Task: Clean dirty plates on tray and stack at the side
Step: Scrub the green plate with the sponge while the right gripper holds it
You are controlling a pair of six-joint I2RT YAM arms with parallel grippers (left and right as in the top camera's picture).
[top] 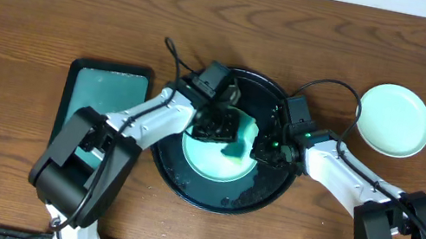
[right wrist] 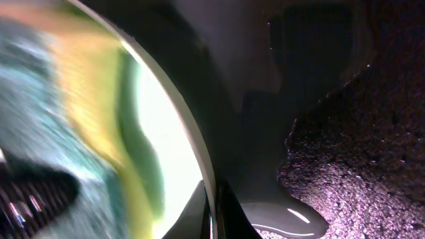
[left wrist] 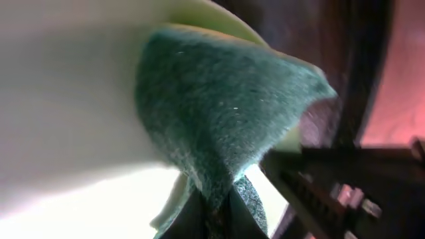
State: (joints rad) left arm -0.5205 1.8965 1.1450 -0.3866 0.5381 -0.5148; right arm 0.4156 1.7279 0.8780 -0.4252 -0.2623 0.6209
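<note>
left fingers (left wrist: 214, 211): i am clamping them together on a folded green sponge (left wrist: 219, 113) and pressing it onto the face of the plate.
right fingers (right wrist: 212, 214): i am pinching them shut on the thin rim of that same plate, steadying it.
plate being wiped (top: 210, 161): it is lying inside the round black tray (top: 271, 187), between my two arms, with the sponge covering its upper right part.
done so far: one pale mint plate (top: 395, 121) is sitting out on the wooden surface (top: 40, 1) to my right, well apart from the tray, and its face is looking clean.
left to do: i am judging the wipe as under way. this plate is not yet lifted out or stacked. i am seeing only two plates, and i cannot tell whether another is hiding under either.
materials: the sponge is looking coarse and fibrous. the plates are smooth, shallow and round with a fine lip. the tray is glossy with a raised rim.
other: a rectangular green tray (top: 109, 88) with a black rim is sitting to my left.
</note>
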